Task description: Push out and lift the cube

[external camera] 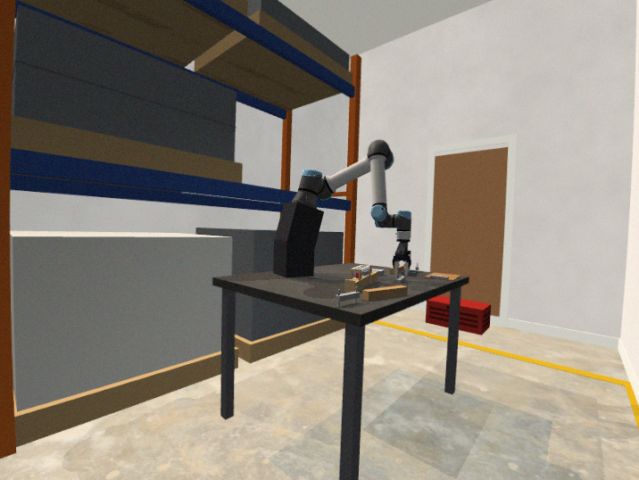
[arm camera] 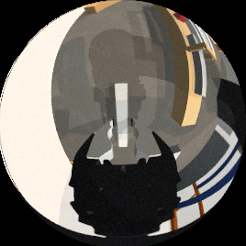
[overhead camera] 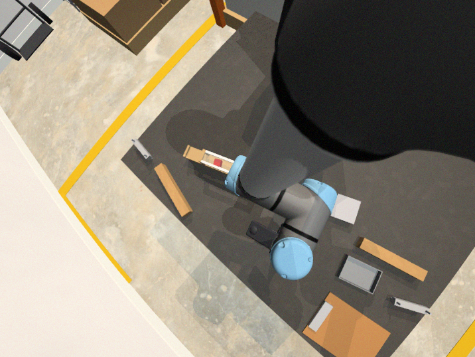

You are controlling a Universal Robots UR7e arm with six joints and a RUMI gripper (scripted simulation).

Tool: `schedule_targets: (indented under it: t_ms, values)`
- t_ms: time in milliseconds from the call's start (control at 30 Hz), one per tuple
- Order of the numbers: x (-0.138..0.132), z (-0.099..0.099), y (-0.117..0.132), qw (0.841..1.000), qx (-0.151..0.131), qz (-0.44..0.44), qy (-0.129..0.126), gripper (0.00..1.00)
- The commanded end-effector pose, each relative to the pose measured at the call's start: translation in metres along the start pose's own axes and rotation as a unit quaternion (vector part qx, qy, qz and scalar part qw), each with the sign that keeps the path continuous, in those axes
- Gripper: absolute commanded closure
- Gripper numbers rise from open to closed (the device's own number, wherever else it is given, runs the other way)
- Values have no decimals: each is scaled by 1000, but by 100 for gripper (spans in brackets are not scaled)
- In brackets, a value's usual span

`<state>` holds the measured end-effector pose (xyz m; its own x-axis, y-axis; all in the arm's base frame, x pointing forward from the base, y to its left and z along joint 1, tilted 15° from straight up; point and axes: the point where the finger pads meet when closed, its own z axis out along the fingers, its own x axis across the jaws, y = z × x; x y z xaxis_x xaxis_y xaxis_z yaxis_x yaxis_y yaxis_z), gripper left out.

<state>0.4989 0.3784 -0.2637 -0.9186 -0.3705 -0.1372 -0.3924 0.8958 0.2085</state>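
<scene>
The red cube (overhead camera: 217,162) (external camera: 357,275) sits inside the wooden channel, whose white roof rail (overhead camera: 213,166) shows beside it. A short ledge (overhead camera: 196,154) with a raised lip (overhead camera: 186,150) extends from the channel's left end in the top view. The arm hides the other end there; a long wooden ledge (arm camera: 192,107) shows in the wrist view. My gripper (arm camera: 122,119) (external camera: 401,277) is low at the table, away from the channel, its fingers partly open. A pale flat bar (arm camera: 121,98) lies between and ahead of the fingertips; no grip on it shows.
Wooden blocks (overhead camera: 173,190) (overhead camera: 393,259) lie on both sides. Grey brackets (overhead camera: 142,149) (overhead camera: 410,305) stand near the table edges. A grey tray (overhead camera: 359,275), an orange board (overhead camera: 357,330) with a pale bar (overhead camera: 320,316), and a white block (overhead camera: 346,209) are also on the table.
</scene>
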Motion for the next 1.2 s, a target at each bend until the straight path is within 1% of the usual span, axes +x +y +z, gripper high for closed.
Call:
schedule_targets:
  t_ms: [0,1000,1033,1167]
  values:
    - [-1,1,0,1000,0,0,-1,78]
    - [-1,1,0,1000,0,0,-1,78]
    - [-1,1,0,1000,0,0,-1,100]
    - [-1,1,0,1000,0,0,-1,100]
